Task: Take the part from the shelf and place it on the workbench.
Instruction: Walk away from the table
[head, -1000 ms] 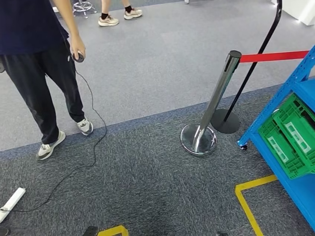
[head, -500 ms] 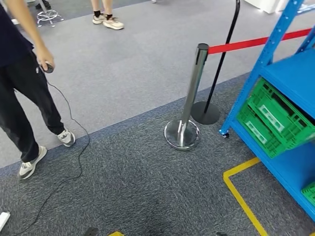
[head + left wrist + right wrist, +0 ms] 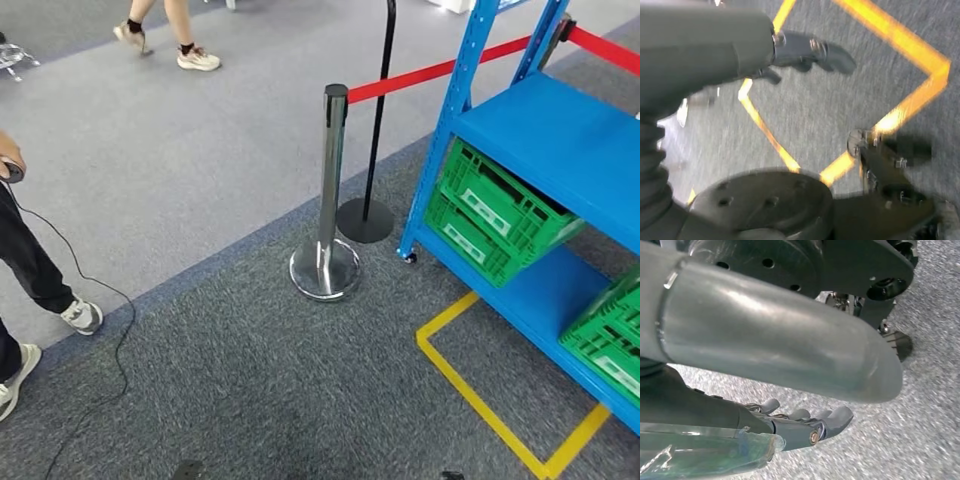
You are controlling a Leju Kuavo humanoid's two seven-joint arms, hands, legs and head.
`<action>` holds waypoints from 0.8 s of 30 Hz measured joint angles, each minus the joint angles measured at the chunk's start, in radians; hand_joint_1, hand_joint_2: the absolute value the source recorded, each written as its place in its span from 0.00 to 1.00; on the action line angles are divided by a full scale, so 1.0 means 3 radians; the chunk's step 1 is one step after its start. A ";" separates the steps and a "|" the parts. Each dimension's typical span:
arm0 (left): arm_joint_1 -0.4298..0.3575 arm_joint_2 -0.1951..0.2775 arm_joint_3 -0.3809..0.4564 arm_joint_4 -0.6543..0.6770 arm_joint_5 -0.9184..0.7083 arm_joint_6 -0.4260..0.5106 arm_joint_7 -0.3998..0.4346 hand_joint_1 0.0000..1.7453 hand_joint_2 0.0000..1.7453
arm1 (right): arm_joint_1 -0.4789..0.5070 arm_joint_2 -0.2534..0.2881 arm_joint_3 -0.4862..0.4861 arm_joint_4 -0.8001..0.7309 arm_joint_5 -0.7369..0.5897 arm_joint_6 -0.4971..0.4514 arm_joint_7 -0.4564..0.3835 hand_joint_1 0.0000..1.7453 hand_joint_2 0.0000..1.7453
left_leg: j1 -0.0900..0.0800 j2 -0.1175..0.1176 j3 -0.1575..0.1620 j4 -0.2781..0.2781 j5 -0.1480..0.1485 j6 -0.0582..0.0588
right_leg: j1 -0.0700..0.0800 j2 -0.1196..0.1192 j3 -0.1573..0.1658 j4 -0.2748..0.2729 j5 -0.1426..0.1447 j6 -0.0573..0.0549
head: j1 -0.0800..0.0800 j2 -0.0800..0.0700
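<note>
Collision is your main risk here: the blue shelf (image 3: 528, 140) stands off toward the right hand's side, and just left of it are a chrome stanchion (image 3: 327, 190), a black post base (image 3: 364, 219) and the red barrier belt (image 3: 423, 75), so a wide turn or a swinging arm could clip them. Both arms hang low over the carpet. Your left hand (image 3: 806, 50) holds nothing, its fingers (image 3: 836, 56) stretched out and somewhat apart above the yellow floor tape (image 3: 904, 35); your right hand (image 3: 806, 425) is also empty, its fingers (image 3: 836, 417) lying side by side, only lightly curved. The part itself cannot be made out; I judge it sits in one of the tilted green crates (image 3: 494, 215) on the shelf, well apart from either set of fingers. A person (image 3: 23, 270) with a trailing cable (image 3: 113, 320) stands on the left hand's side, so a stumble or a snagged foot is possible. Stopping outside the taped box would leave the crates beyond your fingers' reach.
</note>
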 joint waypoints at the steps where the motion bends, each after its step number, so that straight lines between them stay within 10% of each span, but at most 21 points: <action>1: -0.0003 0.0000 0.0000 0.0000 -0.0005 0.0004 0.0000 0.00 1.00 | 0.0007 0.0000 0.0000 0.0000 -0.0010 0.0000 -0.0005 0.00 0.00 | -0.0001 0.0027 0.0001 -0.0014 0.0004 0.0012 | -0.0008 0.0032 -0.0018 -0.0011 0.0013 0.0022 | 0.0001 0.0000; 3: -0.0005 0.0003 0.0000 0.0000 -0.0015 0.0014 -0.0001 0.00 1.00 | 0.0026 0.0001 -0.0001 0.0000 -0.0031 0.0000 -0.0015 0.00 0.00 | -0.0002 0.0099 0.0010 -0.0036 0.0023 0.0052 | -0.0007 -0.0062 -0.0059 0.0029 -0.0009 0.0055 | 0.0014 0.0000; 6: 0.0012 0.0007 0.0000 0.0000 -0.0023 0.0014 -0.0010 0.00 1.00 | 0.0012 0.0002 -0.0002 0.0000 -0.0043 -0.0002 -0.0006 0.00 0.00 | -0.0009 0.0238 0.0021 -0.0053 0.0030 0.0092 | 0.0007 -0.0358 -0.0302 0.0547 -0.0285 0.0083 | 0.0048 0.0000; 9: 0.0018 0.0011 0.0000 0.0000 -0.0023 0.0012 -0.0014 0.00 1.00 | 0.0010 0.0003 -0.0003 0.0001 -0.0050 -0.0005 0.0002 0.00 0.00 | -0.0015 0.0382 0.0030 -0.0051 0.0017 0.0099 | -0.0001 -0.0410 -0.0464 0.0928 -0.0399 0.0107 | 0.0050 0.0000; 14: 0.0015 0.0004 -0.0001 0.0000 -0.0025 0.0008 -0.0004 0.00 1.00 | -0.0001 0.0001 -0.0005 0.0000 -0.0064 -0.0011 -0.0016 0.00 0.00 | -0.0041 0.0545 0.0087 -0.0044 -0.0036 0.0042 | 0.0023 -0.0642 0.0047 0.0049 -0.0066 0.0065 | 0.0051 0.0000; 17: 0.0003 0.0005 -0.0003 0.0000 -0.0028 0.0006 0.0008 0.00 1.00 | -0.0005 0.0001 -0.0005 0.0000 -0.0067 -0.0012 -0.0029 0.00 0.00 | -0.0047 0.0613 0.0106 -0.0045 -0.0055 0.0002 | 0.0029 -0.0573 0.0055 0.0011 -0.0065 -0.0008 | 0.0051 0.0000; 19: 0.0000 0.0004 -0.0003 0.0000 -0.0031 0.0003 0.0010 0.00 1.00 | -0.0004 0.0001 -0.0006 0.0000 -0.0067 -0.0013 -0.0032 0.00 0.00 | -0.0035 0.0515 0.0063 0.0069 -0.0143 -0.0034 | 0.0015 -0.0502 0.0052 -0.0001 -0.0053 -0.0050 | 0.0043 0.0000; 22: 0.0004 0.0004 -0.0004 0.0000 -0.0037 0.0003 0.0002 0.00 1.00 | -0.0014 0.0001 -0.0009 0.0000 -0.0067 -0.0013 -0.0035 0.00 0.00 | -0.0025 0.0302 -0.0242 0.0692 -0.0441 -0.0059 | 0.0005 -0.0383 0.0045 -0.0005 -0.0044 -0.0086 | 0.0026 0.0000; 24: -0.0006 0.0004 -0.0003 0.0000 -0.0038 0.0003 -0.0010 0.00 1.00 | -0.0009 0.0001 -0.0010 0.0000 -0.0067 -0.0013 -0.0032 0.00 0.00 | -0.0023 0.0275 -0.0379 0.0926 -0.0462 -0.0058 | 0.0004 -0.0296 0.0045 -0.0005 -0.0042 -0.0087 | 0.0025 0.0000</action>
